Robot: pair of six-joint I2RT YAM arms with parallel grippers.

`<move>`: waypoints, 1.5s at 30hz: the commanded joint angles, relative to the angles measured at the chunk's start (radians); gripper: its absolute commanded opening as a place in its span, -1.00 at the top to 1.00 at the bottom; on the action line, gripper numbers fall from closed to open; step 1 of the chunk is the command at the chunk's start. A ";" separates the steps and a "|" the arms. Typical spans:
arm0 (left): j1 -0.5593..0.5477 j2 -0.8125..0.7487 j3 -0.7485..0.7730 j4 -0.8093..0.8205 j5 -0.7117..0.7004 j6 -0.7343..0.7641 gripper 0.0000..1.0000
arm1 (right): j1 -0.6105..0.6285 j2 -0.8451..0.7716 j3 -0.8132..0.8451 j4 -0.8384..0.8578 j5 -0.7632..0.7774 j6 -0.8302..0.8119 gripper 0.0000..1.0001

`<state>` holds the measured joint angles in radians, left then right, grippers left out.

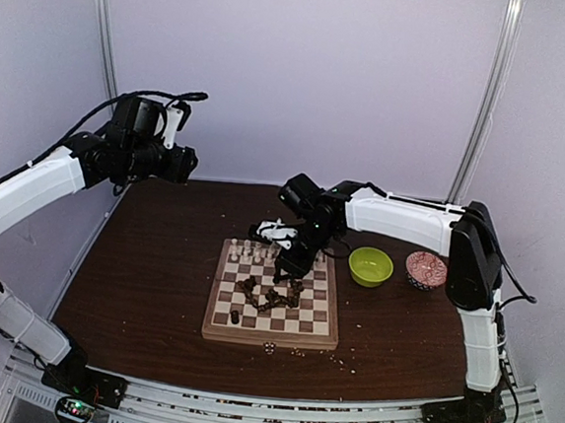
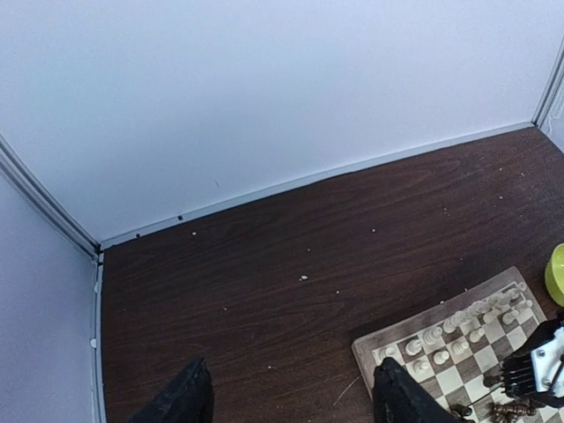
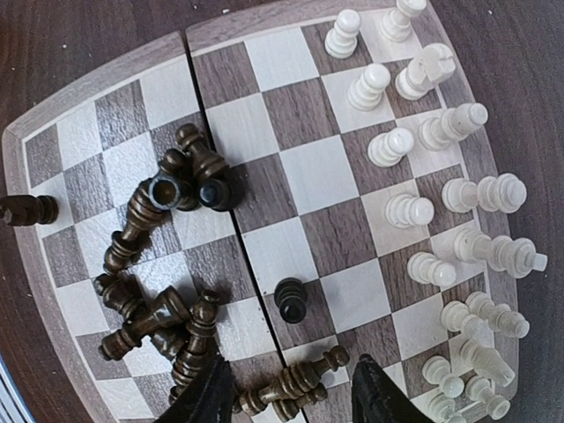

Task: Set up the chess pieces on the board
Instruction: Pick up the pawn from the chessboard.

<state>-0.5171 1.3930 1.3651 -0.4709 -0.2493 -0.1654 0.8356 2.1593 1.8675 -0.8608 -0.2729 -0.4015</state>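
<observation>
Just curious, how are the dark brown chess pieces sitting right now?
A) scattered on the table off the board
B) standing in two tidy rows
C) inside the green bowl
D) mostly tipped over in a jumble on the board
D: the dark brown pieces lie heaped on their sides on the board, while the cream-white pieces stand in rows.

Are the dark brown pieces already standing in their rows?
No, most dark brown pieces lie toppled in a heap on the board.
</observation>
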 commanded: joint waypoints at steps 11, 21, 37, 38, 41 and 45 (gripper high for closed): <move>0.003 -0.022 0.027 0.017 0.050 0.000 -0.28 | 0.010 0.112 0.110 -0.035 0.016 0.039 0.21; 0.002 0.019 0.037 0.002 0.062 -0.002 -0.27 | 0.011 0.157 0.162 -0.060 -0.024 0.050 0.58; 0.002 0.044 0.042 -0.001 0.110 -0.007 -0.23 | 0.011 0.176 0.169 -0.066 -0.020 0.062 0.61; 0.002 0.044 0.042 -0.001 0.112 -0.007 -0.23 | 0.012 0.178 0.170 -0.067 -0.018 0.062 0.62; 0.003 0.043 0.044 -0.004 0.114 -0.006 -0.23 | 0.011 0.179 0.176 -0.070 -0.019 0.063 0.71; 0.002 0.038 0.045 -0.005 0.114 -0.005 -0.23 | 0.011 0.151 0.178 -0.072 -0.011 0.062 0.82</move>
<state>-0.5171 1.4322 1.3731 -0.4908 -0.1513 -0.1658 0.8406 2.3283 2.0190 -0.9195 -0.2913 -0.3473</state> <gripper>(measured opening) 0.615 0.116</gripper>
